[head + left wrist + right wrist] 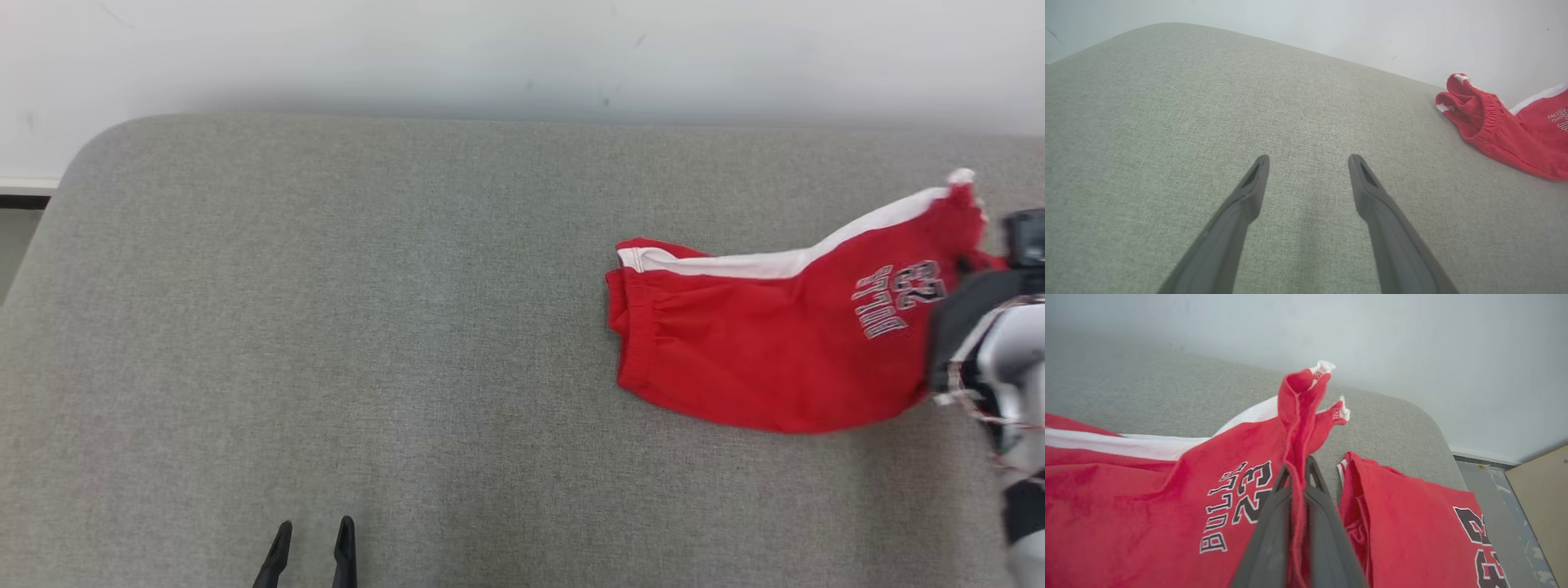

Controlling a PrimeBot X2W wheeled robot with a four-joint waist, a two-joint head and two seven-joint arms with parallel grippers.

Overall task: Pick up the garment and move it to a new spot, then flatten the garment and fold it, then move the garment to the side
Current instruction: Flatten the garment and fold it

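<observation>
Red white-striped fabric shorts (759, 359) are clamped at three o'clock by the right hand (1298, 467) on the grey fabric tabletop (326, 286); the left hand (314, 535) is held apart at six.

Left hand (1308, 157) spread wide, right hand (1298, 465) clamped tight.

Grey cushion (326, 327) with red garment (759, 359)

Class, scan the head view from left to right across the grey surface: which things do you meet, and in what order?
First the left gripper, then the shorts, then the right arm.
</observation>
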